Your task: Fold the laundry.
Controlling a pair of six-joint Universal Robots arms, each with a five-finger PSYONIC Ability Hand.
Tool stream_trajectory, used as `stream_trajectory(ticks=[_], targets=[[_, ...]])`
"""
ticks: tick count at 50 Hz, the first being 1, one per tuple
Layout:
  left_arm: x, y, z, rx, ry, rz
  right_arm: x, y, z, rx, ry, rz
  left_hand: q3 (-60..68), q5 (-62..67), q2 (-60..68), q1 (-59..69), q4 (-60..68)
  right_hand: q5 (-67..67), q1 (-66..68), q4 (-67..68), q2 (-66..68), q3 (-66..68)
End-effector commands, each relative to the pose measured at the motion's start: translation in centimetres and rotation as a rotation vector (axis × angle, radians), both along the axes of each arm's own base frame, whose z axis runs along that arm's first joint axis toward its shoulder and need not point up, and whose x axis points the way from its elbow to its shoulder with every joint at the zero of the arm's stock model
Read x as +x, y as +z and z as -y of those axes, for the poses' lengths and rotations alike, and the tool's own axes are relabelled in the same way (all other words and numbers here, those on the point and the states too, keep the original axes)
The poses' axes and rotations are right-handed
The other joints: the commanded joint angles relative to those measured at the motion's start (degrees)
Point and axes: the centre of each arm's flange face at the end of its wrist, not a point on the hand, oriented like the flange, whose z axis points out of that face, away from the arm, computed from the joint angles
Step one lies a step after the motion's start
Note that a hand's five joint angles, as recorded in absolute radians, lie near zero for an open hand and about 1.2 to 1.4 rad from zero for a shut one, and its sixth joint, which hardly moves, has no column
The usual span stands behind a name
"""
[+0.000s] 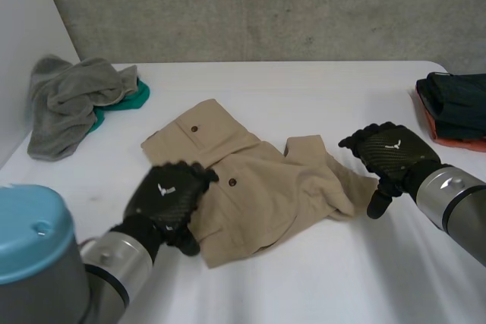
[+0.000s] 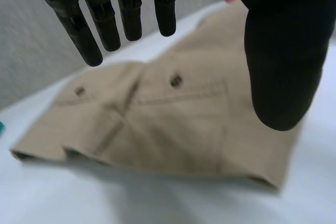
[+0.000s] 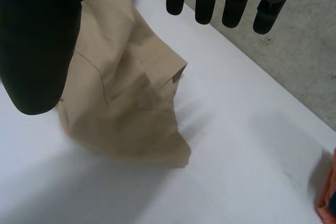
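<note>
Tan shorts point(image 1: 258, 180) with two dark buttons lie rumpled in the middle of the white table point(image 1: 319, 89). My left hand point(image 1: 168, 199) hovers over their near left edge, fingers straight and apart from the thumb, holding nothing. In the left wrist view the shorts point(image 2: 168, 124) lie below the fingers point(image 2: 131, 19), which stand clear of the cloth. My right hand point(image 1: 389, 153) is open just beyond the shorts' right leg end. In the right wrist view that leg point(image 3: 126, 103) lies bunched below the straight fingers point(image 3: 205, 3) and the thumb point(image 3: 37, 40).
A grey towel point(image 1: 68, 100) on a teal cloth point(image 1: 130, 98) is heaped at the far left. A dark folded garment point(image 1: 456, 104) on an orange one point(image 1: 448, 138) sits at the right edge. A grey wall stands behind the table.
</note>
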Motion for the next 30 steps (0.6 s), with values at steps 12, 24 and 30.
stream_trajectory(ticks=[12,24,30], targets=[[-3.0,-6.1,0.6,0.086,-0.067,0.082,-0.2,-2.1,-0.2,-0.019,-0.008,0.0,14.92,14.55,14.92,14.58,14.69,-2.8,-3.13,-2.08,-2.23,-1.96],[-3.5,-0.4,5.4,-0.177,0.134,-0.025,-0.6,-1.7,0.0,-0.044,-0.043,-0.009,61.18,60.81,61.18,60.84,60.95,-2.8,-3.13,-2.08,-2.23,-1.96],[-1.1,10.7,11.6,-0.611,0.328,-0.162,-0.6,-0.8,0.0,-0.075,-0.047,-0.001,61.18,60.81,61.18,60.84,60.95,-2.8,-3.13,-2.08,-2.23,-1.96]])
